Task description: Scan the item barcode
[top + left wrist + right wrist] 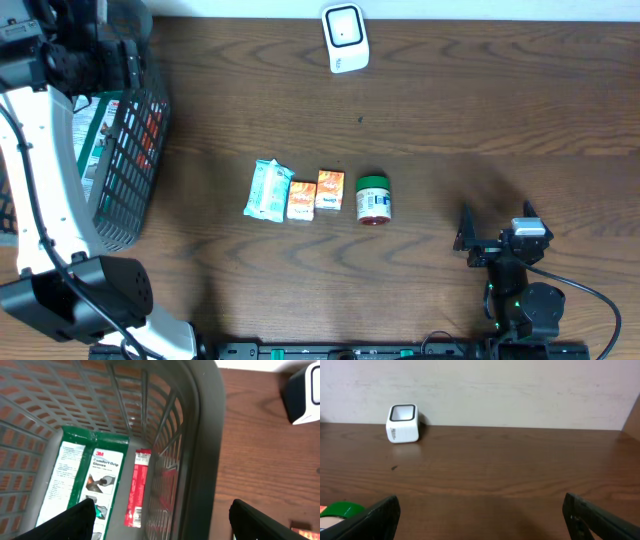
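Green-and-white 3M Comfort Grip Gloves packet (82, 477) flat on the mesh basket (204, 455) floor, just beside a red packet (137, 487); lower end cut off by frame edge, small print unreadable. Left gripper (162, 512) above it spread wide, empty; right gripper (480, 507) even wider, empty, facing the white scanner (403, 423).

Shop checkout mock-up: barcode scanner (345, 38), shopping basket (133, 150).

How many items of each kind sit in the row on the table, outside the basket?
Packet: 1
Orange boxes: 2
Green-lid jar: 1
Total: 4
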### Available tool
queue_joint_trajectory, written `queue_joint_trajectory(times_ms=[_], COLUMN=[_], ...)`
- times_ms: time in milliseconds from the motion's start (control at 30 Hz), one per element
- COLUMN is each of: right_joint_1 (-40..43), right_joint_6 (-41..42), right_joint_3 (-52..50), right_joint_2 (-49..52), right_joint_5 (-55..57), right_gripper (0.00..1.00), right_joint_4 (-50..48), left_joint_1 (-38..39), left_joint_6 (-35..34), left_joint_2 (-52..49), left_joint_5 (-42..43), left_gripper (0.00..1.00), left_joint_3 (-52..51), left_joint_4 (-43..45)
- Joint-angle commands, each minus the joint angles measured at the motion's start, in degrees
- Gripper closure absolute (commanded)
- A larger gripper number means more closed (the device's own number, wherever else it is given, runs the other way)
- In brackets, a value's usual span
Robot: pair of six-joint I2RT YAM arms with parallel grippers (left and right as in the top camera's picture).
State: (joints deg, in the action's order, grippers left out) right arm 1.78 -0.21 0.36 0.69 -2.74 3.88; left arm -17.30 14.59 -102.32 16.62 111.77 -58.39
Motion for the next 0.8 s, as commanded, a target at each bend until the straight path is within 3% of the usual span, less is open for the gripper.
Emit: queue_joint_trajectory(times_ms=[0,400,600,767], right_joint_1=[-0.74,-0.74,-0.74,-0.74], right_joint_6=[0.37,0.37,0.37,0.37], right_joint_3=[-0.07,-0.04,-0.07,-0.04], right_joint_2=[-0.31,-0.31,-0.31,-0.31], right_joint_5=[0.33,0.33,0.33,0.33], right_gripper=[0.01,0.01,0.01,0.01], right_joint_4=[0.22,0.24,0.22,0.22], left_joint_1=[0.13,0.13,0.13,0.13], left_joint_6=[1.46,-0.15,-6.08,-7.48], left_joint_2=[-1.73,-2.89,-2.89,-2.89], left_joint_5=[0.9,-1.29,-7.15,-7.21], left_gripper=[0.14,0.14,0.14,0.14], left_joint_3=[-0.17,-0.17,-0.17,-0.17], left_joint_4=[-0.42,3.08,6.08,7.32])
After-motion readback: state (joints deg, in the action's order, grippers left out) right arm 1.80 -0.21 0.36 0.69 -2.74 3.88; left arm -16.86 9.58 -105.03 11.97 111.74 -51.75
